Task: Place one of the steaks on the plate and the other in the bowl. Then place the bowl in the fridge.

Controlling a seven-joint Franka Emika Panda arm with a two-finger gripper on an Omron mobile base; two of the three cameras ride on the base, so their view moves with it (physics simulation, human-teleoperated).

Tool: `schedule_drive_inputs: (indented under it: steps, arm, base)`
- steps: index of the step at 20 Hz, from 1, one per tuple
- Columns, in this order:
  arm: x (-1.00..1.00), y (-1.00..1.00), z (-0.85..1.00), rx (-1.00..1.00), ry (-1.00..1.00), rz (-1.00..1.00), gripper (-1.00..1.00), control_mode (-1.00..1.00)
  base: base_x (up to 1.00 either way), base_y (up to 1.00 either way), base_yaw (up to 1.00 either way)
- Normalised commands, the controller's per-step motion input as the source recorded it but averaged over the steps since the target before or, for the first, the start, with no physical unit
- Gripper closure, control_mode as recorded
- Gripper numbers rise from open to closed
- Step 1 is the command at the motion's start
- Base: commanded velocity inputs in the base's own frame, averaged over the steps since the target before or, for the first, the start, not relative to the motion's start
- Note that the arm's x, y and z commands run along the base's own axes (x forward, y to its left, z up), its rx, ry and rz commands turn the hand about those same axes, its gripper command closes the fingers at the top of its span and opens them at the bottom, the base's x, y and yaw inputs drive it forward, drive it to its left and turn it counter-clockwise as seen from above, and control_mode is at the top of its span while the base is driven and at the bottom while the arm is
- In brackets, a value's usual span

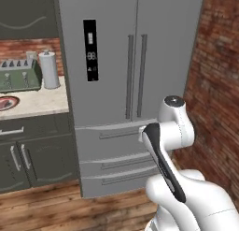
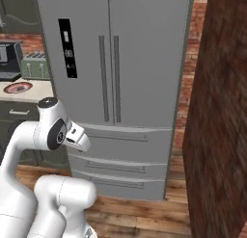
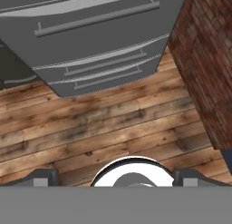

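Brick-walled kitchen: the tool (image 3: 116,177) hangs wide open and empty over the plank floor (image 3: 104,132), fridge (image 1: 116,85) doors shut at twelve o'clock. Judged best: drive back to the counter (image 1: 32,101) first. Base views alone show the plate (image 2: 18,87), steak (image 1: 4,104) seemingly on it, at nine o'clock.

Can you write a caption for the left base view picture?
Robot arm faces the closed grey fridge, with a plate on the counter at left.

One fridge (image 1: 112,61) (three drawers), one plate (image 1: 5,103)
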Motion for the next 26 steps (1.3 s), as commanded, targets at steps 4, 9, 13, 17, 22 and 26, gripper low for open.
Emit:
schedule_drive_inputs:
  steps: [4, 9, 13, 17, 22, 26]
  arm:
    - [0.00, 0.00, 0.00, 0.00, 0.00, 0.00, -1.00, 1.00]
    - [0.00, 0.00, 0.00, 0.00, 0.00, 0.00, -1.00, 1.00]
    - [0.00, 0.00, 0.00, 0.00, 0.00, 0.00, -1.00, 1.00]
    - [0.00, 0.00, 0.00, 0.00, 0.00, 0.00, -1.00, 1.00]
    - [0.00, 0.00, 0.00, 0.00, 0.00, 0.00, -1.00, 1.00]
    - [0.00, 0.00, 0.00, 0.00, 0.00, 0.00, -1.00, 1.00]
  base:
    - [0.20, -0.61, 0.00]
    - [0.08, -0.07, 0.00]
    - [0.42, 0.32, 0.00]
    - [0.35, 0.16, 0.00]
    - [0.14, 0.00, 0.00]
    - [0.21, 0.08, 0.00]
